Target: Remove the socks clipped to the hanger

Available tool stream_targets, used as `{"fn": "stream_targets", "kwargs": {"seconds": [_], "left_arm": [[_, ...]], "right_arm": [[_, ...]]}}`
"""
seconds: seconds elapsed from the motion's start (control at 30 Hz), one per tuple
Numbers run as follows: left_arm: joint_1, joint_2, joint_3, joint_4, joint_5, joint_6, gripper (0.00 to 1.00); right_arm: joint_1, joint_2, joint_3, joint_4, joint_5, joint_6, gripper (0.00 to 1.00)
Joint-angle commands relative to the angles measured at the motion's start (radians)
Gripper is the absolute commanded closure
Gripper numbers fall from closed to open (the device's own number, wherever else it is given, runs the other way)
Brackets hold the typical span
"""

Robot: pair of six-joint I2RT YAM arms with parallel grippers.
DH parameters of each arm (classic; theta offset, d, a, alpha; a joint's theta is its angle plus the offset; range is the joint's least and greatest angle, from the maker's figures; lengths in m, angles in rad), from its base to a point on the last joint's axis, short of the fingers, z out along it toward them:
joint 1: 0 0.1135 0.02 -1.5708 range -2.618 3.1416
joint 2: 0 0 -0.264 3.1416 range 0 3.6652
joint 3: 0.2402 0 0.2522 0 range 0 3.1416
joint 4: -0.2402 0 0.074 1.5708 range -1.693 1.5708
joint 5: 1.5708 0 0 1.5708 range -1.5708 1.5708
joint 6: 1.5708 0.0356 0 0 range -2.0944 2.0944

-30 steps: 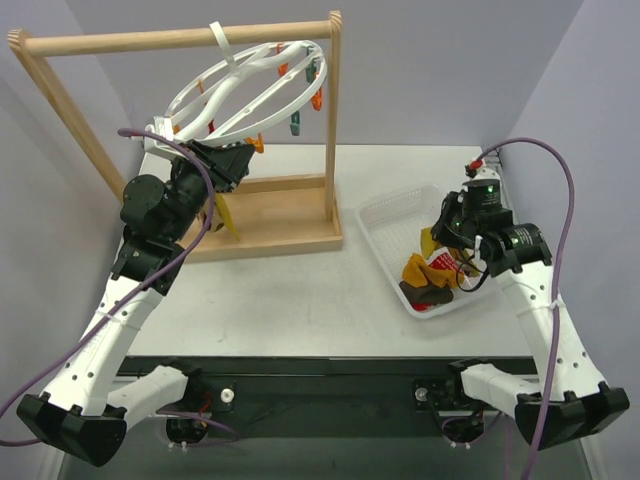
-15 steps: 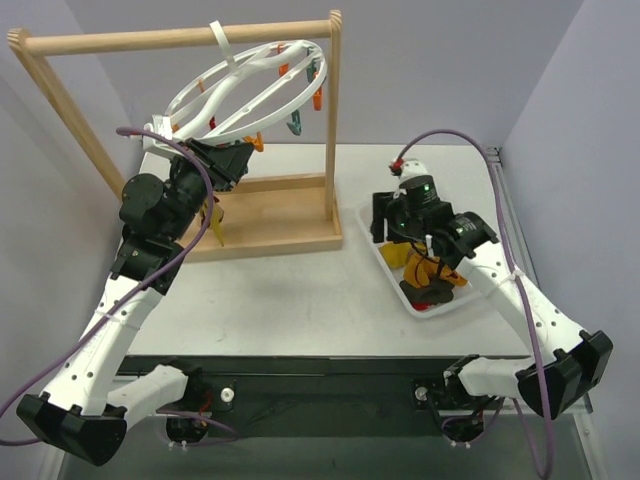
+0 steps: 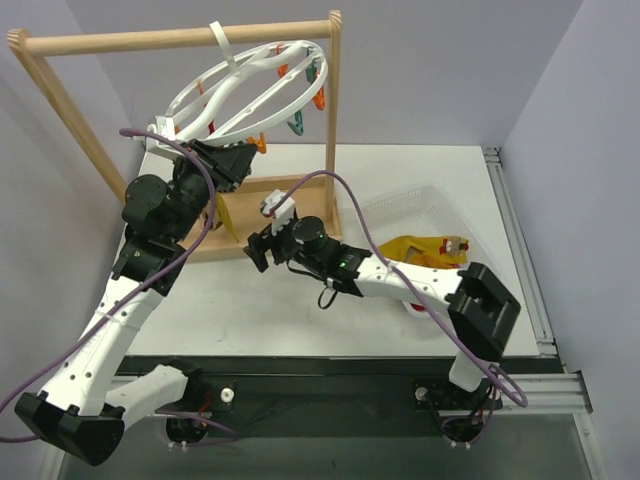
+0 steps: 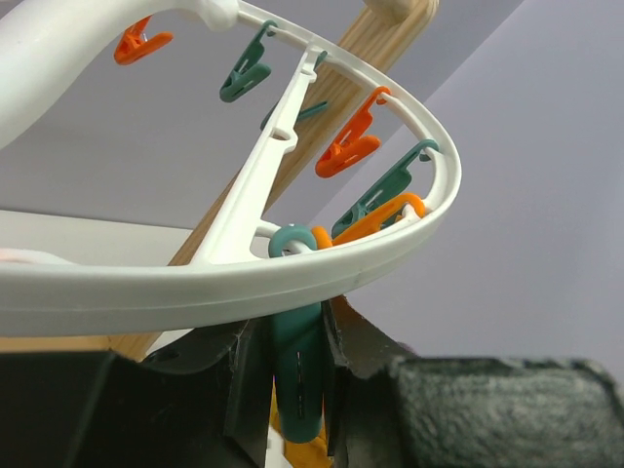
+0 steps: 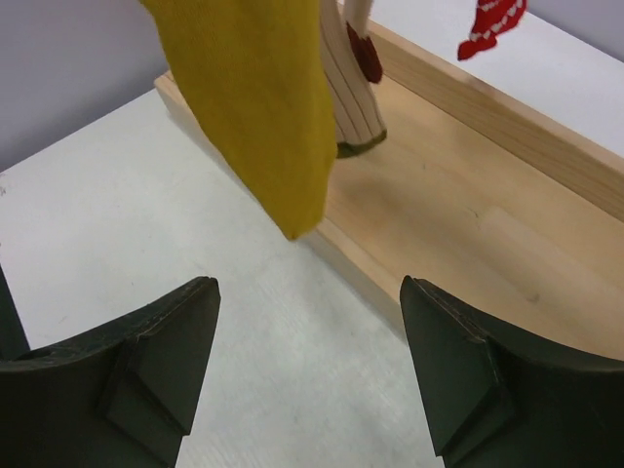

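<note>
Just beyond wide-apart right jaws, mustard sock (image 5: 249, 107); left jaws tight around teal clip (image 4: 297, 375).

I am running this from afar, and the place is a robot test cell in a lab, not a home. A white table (image 3: 260, 320) stands boxed in by plain pale lavender walls (image 3: 450, 70). The left arm (image 3: 130, 310) and right arm (image 3: 400, 280) are bolted at its near edge above a dark metal rail (image 3: 330, 380), with purple cables (image 3: 352, 205) looping off them. The laundry things look staged: a wooden rack (image 3: 150, 42), a white ring hanger (image 4: 195, 288), a clear basket (image 3: 400, 200).
</note>
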Motion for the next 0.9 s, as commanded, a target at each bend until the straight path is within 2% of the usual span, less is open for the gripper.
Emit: {"fn": "stream_targets", "kwargs": {"seconds": [0.0, 0.13, 0.27, 0.33, 0.5, 0.57, 0.67, 0.87], "left_arm": [[-0.03, -0.009, 0.062, 0.008, 0.006, -0.002, 0.88], [-0.039, -0.003, 0.072, 0.0, 0.005, -0.001, 0.88], [-0.048, 0.0, 0.078, 0.0, 0.003, -0.001, 0.88], [-0.049, -0.001, 0.076, 0.0, 0.006, -0.001, 0.88], [-0.051, -0.006, 0.073, -0.003, 0.003, 0.001, 0.88], [-0.051, -0.006, 0.075, -0.008, 0.0, 0.004, 0.88], [-0.051, -0.006, 0.078, -0.014, 0.0, 0.01, 0.88], [-0.051, -0.006, 0.069, -0.014, 0.0, 0.007, 0.88]], "right_arm": [[0.004, 0.112, 0.162, 0.164, -0.003, -0.044, 0.24], [0.018, 0.186, 0.214, 0.206, -0.035, -0.035, 0.25], [0.023, 0.258, 0.288, 0.167, -0.032, -0.019, 0.29], [0.026, 0.278, 0.317, 0.154, 0.009, 0.011, 0.37], [0.038, 0.323, 0.383, 0.149, -0.008, 0.03, 0.59], [0.046, 0.318, 0.371, 0.166, -0.012, 0.033, 0.61], [0.059, 0.318, 0.366, 0.177, -0.006, 0.034, 0.69], [0.066, 0.308, 0.382, 0.143, 0.057, 0.039, 1.0]]}}
